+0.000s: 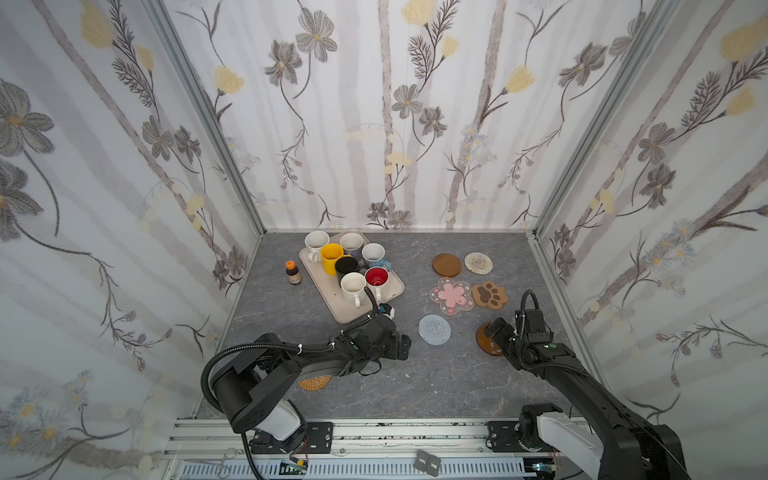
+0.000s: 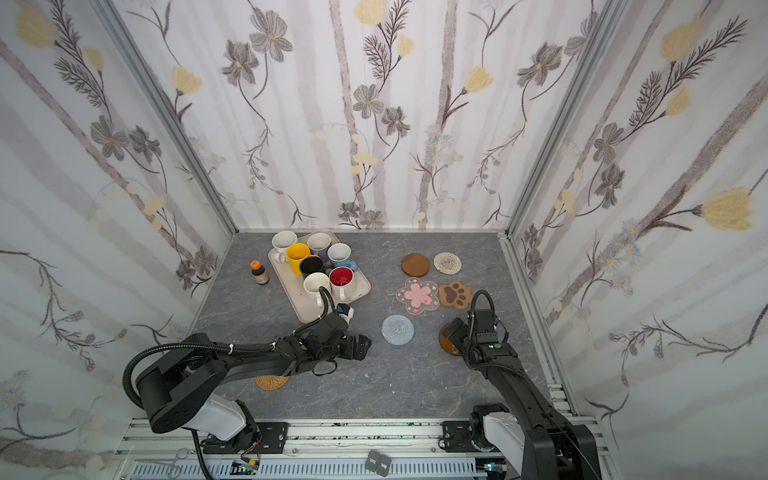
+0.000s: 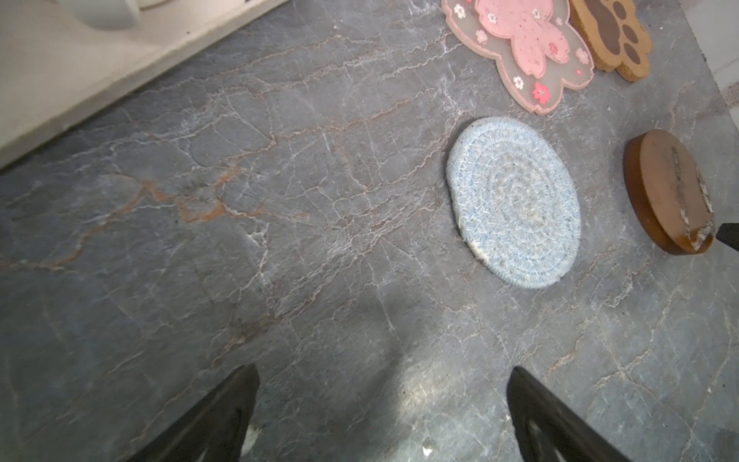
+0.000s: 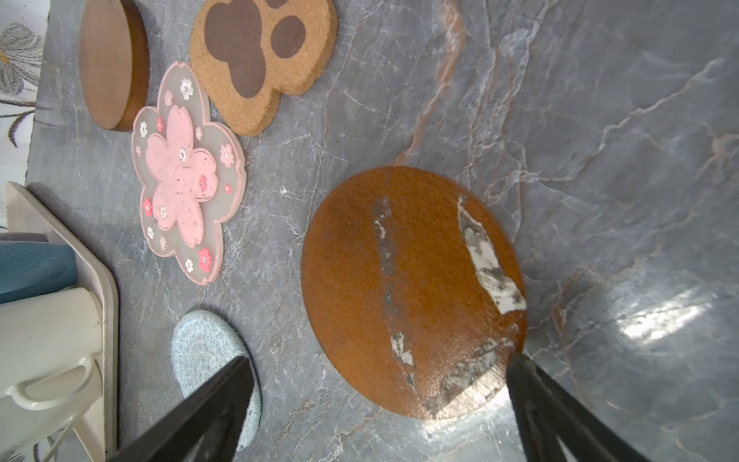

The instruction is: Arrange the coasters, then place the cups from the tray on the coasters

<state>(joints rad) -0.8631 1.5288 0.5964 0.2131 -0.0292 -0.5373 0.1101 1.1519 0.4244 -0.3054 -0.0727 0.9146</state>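
Note:
Several cups stand close together on the beige tray (image 1: 328,300) at the back left, among them a yellow cup (image 1: 331,257) and a white cup with red inside (image 1: 377,278). At the right lie the brown wood disc (image 1: 447,264), cream woven (image 1: 478,263), pink blossom (image 1: 451,295), brown paw (image 1: 490,295) and grey-blue crochet (image 1: 434,329) coasters. My right gripper (image 4: 382,360) hangs open over the amber disc (image 4: 412,288), one fingertip at its edge. My left gripper (image 3: 382,372) is open over bare table beside the crochet coaster (image 3: 514,202). The tan rattan coaster (image 1: 314,381) peeks out under the left arm.
A small brown bottle with an orange cap (image 1: 293,272) stands left of the tray. Floral walls close in the grey marble table (image 1: 415,386) on three sides. A metal rail (image 1: 374,436) runs along the front edge.

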